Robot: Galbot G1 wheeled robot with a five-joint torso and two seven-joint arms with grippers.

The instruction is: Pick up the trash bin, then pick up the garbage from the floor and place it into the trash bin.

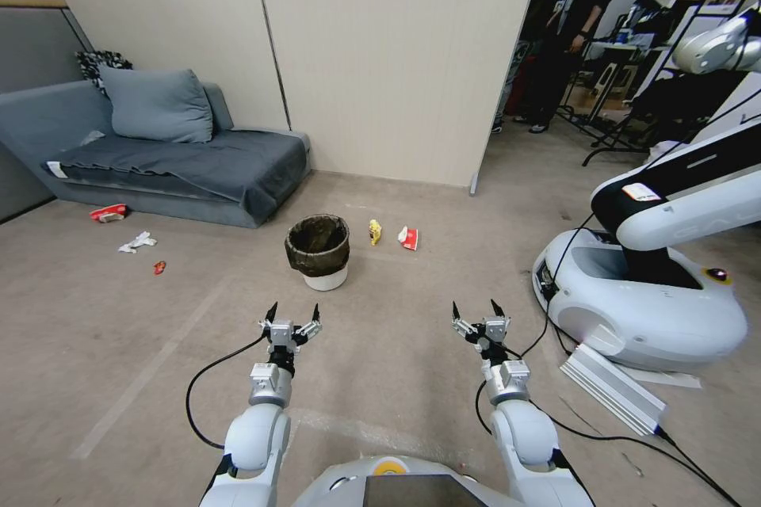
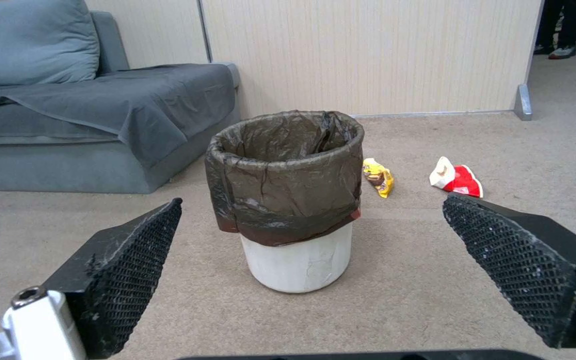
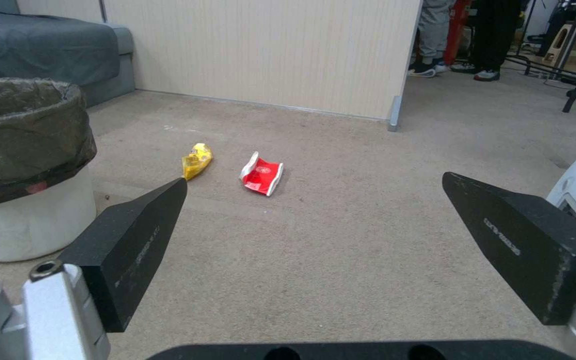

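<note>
While both hands hang spread above the beige carpet floor [image 1: 412,412], the left hand [image 1: 293,312] faces the small round white plastic trash bin [image 1: 318,249], the right hand [image 1: 478,310] beside.

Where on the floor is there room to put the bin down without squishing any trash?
Bare floor lies between the trash bin and the open left gripper and right gripper. It is crowded beside the bin, by the yellow wrapper and red-and-white packet, and near the sofa, by the crumpled paper.
</note>
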